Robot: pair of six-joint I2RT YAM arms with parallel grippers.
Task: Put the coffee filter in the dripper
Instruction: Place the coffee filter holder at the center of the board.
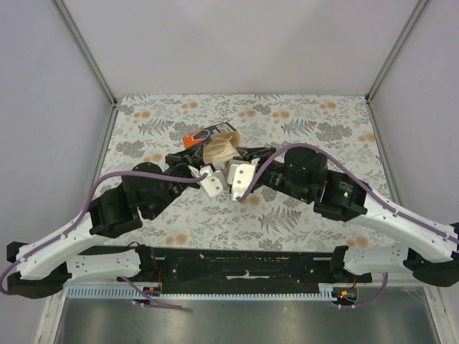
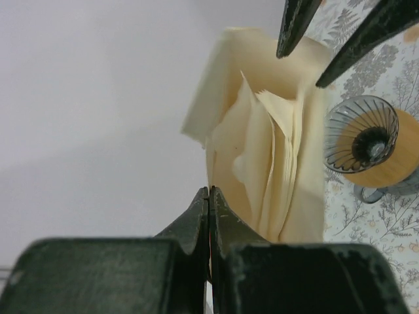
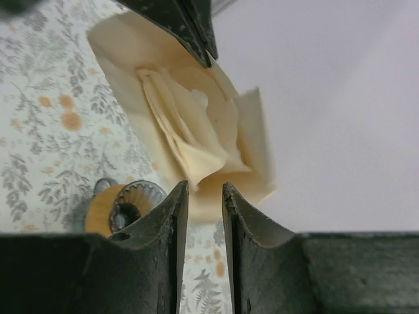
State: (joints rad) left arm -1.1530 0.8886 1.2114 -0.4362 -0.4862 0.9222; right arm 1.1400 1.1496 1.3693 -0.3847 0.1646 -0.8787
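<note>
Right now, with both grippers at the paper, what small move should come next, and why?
Probably close the right gripper on the nearest paper edge. Its jaws stand slightly apart at the tip of the coffee filter, a layered bundle that the left gripper pinches shut at the other end. The dripper stands empty, apart from the paper.

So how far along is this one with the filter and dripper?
Done: the coffee filter bundle is up in the air, pinched by the shut left gripper. In hand: the right gripper, jaws apart, straddles its loose leaves. Left: separating one filter and seating it in the dripper, which stands empty.
</note>
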